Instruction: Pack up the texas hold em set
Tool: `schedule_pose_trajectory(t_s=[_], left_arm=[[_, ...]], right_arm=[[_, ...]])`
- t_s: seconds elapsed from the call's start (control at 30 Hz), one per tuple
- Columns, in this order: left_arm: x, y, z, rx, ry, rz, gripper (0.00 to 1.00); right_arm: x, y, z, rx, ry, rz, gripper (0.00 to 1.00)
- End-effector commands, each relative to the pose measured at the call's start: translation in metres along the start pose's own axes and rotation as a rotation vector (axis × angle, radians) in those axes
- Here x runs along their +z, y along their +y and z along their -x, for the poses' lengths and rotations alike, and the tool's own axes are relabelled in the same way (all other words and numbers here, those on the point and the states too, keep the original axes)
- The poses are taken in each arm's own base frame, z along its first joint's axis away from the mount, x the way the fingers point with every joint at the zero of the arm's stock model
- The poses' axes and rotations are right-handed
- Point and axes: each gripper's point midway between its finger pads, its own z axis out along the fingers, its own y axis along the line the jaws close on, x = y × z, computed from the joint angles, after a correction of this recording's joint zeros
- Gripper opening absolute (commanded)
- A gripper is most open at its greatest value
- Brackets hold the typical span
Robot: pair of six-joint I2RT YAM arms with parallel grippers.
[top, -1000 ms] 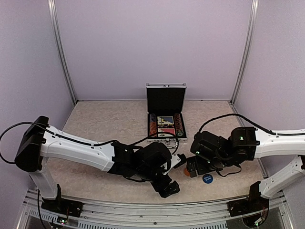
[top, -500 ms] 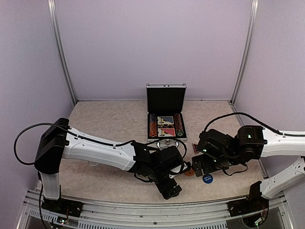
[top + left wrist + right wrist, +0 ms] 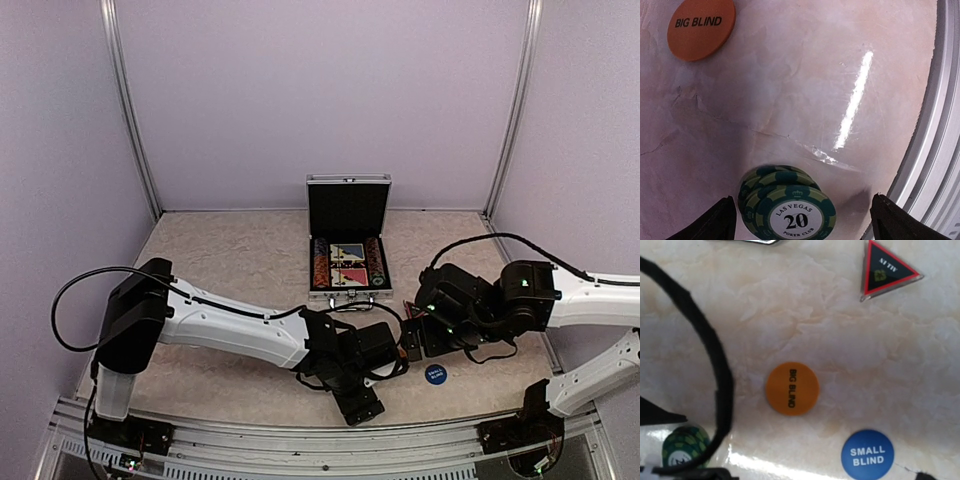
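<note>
Our left gripper [image 3: 801, 220] stands wide, its dark fingers [image 3: 720, 222] either side of a short, slightly fanned stack of green chips [image 3: 790, 207], and we see no contact with it; the top one has a white centre printed LAS VEGAS 20. Farther off on the same patch of table [image 3: 805, 75] lies a flat round orange disc [image 3: 701, 27] marked BIG BLIND. Our right gripper [image 3: 411, 340] hangs wide and empty well above the table near that disc, with a blue disc [image 3: 867, 455] reading SMALL BLIND nearby and a dark, red-edged triangular marker [image 3: 887, 271] beyond, all loose on the pale, marbled, glossy, creased surface. A black cable [image 3: 715, 365] loops across the right wrist view. Behind both grippers the small silver metal case [image 3: 348, 210] sits open, its black-lined lid upright; the base holds cards [image 3: 347, 262] in the middle and a column of packed chips [image 3: 320, 262] down each side
</note>
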Motion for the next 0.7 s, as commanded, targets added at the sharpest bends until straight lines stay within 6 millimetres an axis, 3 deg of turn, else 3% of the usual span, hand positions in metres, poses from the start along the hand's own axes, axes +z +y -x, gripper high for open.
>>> schedule_pose_trajectory(t_s=[0.0, 0.67], left_arm=[[0.003, 0.002, 0.002, 0.019, 0.009, 0.029, 0.9], [0.015, 0.011, 0.001, -0.006, 0.02, 0.037, 0.61]], right_arm=[[-0.002, -0.005, 0.004, 0.012, -0.024, 0.008, 1.0], [0.0, -0.003, 0.004, 0.011, -0.027, 0.015, 1.0]])
